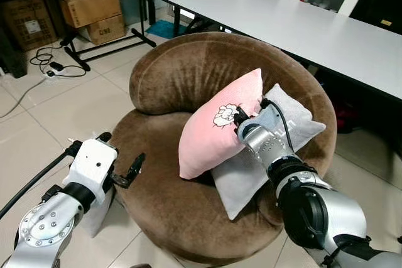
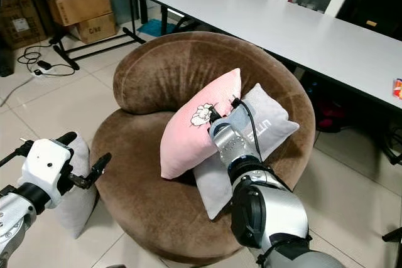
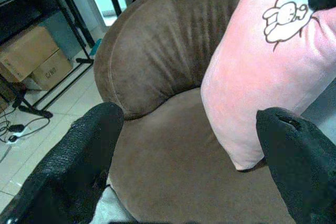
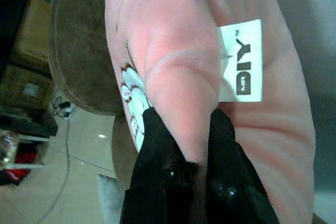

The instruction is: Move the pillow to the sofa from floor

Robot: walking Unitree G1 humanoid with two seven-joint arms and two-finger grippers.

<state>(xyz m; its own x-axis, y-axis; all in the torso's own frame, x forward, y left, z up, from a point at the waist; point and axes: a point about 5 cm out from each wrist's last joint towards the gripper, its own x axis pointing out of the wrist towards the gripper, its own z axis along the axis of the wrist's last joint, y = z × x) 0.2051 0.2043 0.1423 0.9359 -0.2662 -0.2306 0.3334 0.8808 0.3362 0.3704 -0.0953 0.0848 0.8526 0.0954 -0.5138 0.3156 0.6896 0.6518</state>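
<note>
brown sofa [image 1: 188, 73] under two pillows [image 1: 213, 130]

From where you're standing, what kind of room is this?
Probably a living or dining area of a home. A round brown sofa holds a pink pillow, pinched by the right gripper, and a grey pillow. Behind it stand a long white table and cardboard boxes on the tiled floor.

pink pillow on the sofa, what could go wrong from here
The right gripper pinches only a fold at the edge of the pink pillow, so the fabric could slip out of the jaws. The pillow stands tilted against the grey pillow on the brown sofa; once let go it might topple forward. Another pillow lies on the floor by the open left gripper, which could brush the sofa's edge.
</note>
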